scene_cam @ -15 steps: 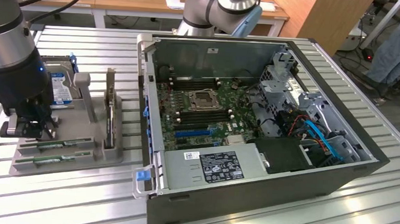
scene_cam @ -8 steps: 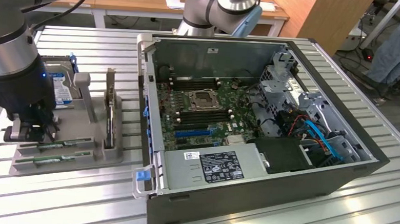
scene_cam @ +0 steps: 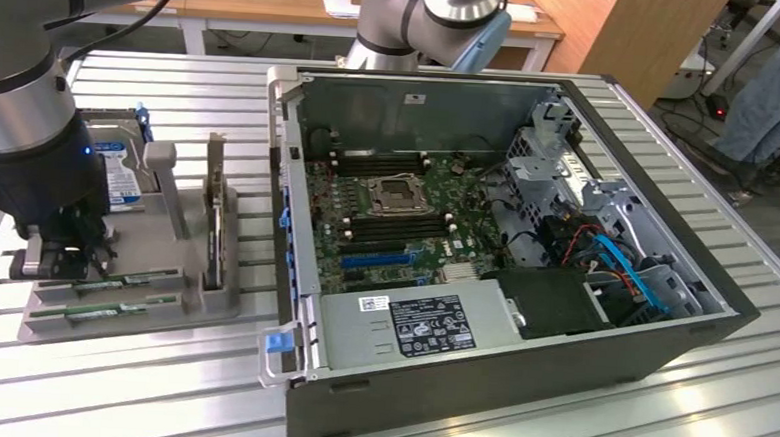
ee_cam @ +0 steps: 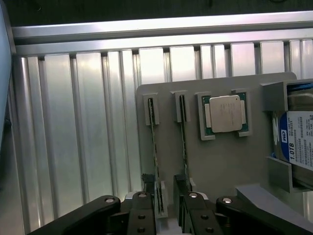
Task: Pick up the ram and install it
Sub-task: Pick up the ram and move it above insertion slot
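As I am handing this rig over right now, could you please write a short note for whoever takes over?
End effector: open, low over the gray holder, straddling the end of one ram stick.
Second stick stands in the neighbouring slot.
Done: positioned at the stick; nothing lifted.
Left: grip, lift, seating in the motherboard inside the open computer case.

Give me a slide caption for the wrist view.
Open gripper straddling one end of the ram standing in its grey holder, beside a second stick, the processor and the hard drive.
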`<move>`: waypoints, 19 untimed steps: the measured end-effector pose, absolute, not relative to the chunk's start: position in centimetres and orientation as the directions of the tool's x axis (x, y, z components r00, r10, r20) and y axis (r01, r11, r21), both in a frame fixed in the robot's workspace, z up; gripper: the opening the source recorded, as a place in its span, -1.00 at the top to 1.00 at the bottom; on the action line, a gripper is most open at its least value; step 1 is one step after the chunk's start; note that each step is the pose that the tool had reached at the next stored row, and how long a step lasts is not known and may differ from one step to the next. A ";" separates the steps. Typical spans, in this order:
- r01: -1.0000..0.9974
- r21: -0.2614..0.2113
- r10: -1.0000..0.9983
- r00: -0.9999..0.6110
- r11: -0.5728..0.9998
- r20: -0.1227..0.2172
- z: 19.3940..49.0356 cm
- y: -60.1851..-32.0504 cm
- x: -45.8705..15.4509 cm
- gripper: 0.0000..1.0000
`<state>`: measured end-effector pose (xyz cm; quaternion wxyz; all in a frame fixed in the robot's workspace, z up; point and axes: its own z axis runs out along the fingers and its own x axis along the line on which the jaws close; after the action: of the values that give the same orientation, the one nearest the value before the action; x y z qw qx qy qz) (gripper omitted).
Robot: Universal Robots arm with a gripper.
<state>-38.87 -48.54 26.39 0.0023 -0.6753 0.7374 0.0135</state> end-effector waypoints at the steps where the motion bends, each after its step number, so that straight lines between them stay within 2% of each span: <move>1: -0.996 0.017 -0.996 -0.088 0.087 -0.022 26.4 -48.6 -38.9 0.43; 13: -0.996 0.017 -0.996 -0.086 0.086 -0.022 26.4 -49.1 -38.9 0.43; 19: -1.000 0.017 -1.000 -0.020 0.020 -0.022 26.4 -49.1 -38.9 0.43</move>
<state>-38.88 -49.05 26.38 0.0018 -0.6999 0.7141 0.0136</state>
